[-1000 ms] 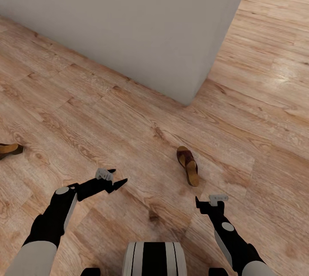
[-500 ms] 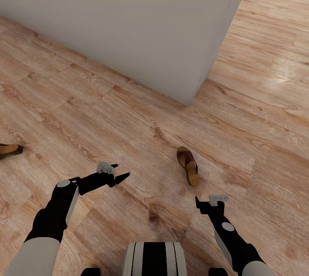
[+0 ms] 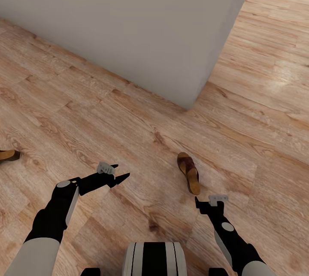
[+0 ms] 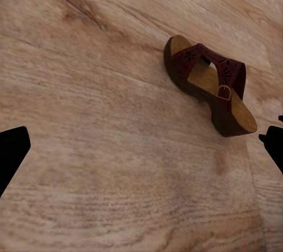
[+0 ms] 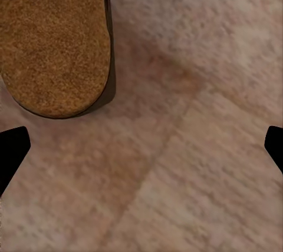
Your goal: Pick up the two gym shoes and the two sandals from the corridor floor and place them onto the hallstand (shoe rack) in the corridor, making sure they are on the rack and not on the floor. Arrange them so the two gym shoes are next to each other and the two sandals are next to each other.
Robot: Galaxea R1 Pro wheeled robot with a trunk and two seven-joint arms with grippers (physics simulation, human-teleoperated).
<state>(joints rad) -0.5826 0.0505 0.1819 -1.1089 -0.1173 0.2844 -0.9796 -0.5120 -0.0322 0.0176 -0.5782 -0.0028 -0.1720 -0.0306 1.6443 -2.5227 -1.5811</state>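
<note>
Sandal (image 3: pixel 189 173) is brought slightly nearer by a base advance; right gripper (image 3: pixel 206 202) and left gripper (image 3: pixel 115 173) are held apart, empty.

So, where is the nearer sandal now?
In the head view the sandal lies flat on the floor, right of centre, just ahead of the right hand.
</note>
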